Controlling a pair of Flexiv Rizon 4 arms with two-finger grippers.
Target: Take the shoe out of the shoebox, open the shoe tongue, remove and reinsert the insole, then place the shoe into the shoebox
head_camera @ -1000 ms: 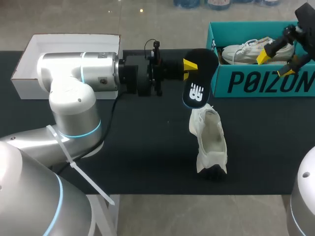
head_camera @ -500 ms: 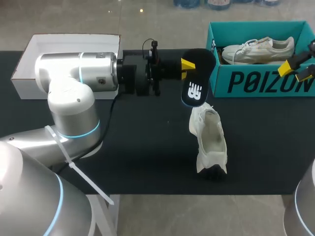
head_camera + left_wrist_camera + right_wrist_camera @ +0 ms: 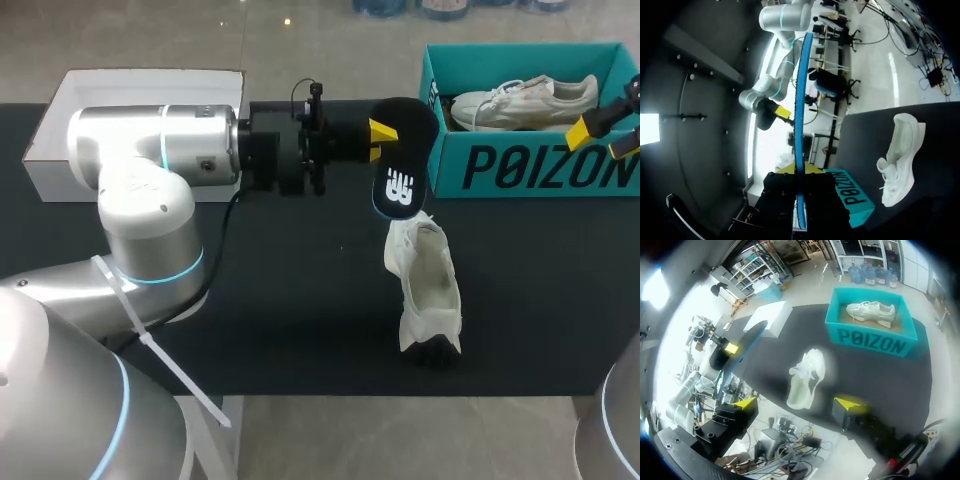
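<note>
A black insole (image 3: 400, 180) with a white logo hangs above the table, and my left gripper (image 3: 388, 140) is shut on its upper end. In the left wrist view the insole (image 3: 799, 100) shows edge-on between the closed fingers. A white shoe (image 3: 425, 290) lies on the black table just under the insole, its opening facing up. A teal shoebox (image 3: 530, 165) stands at the back right with a second white shoe (image 3: 520, 100) inside. My right gripper (image 3: 607, 138) hovers open and holding nothing at the box's right end. Its wrist view looks down on the lying shoe (image 3: 807, 377) and the shoebox (image 3: 870, 332).
A white open box (image 3: 140, 85) stands at the back left, behind my left arm. The black table (image 3: 300, 300) has bare room left of the shoe and along the front edge.
My right gripper has pulled away from over the shoebox to the right edge of the view. The left arm and the insole have barely shifted.
</note>
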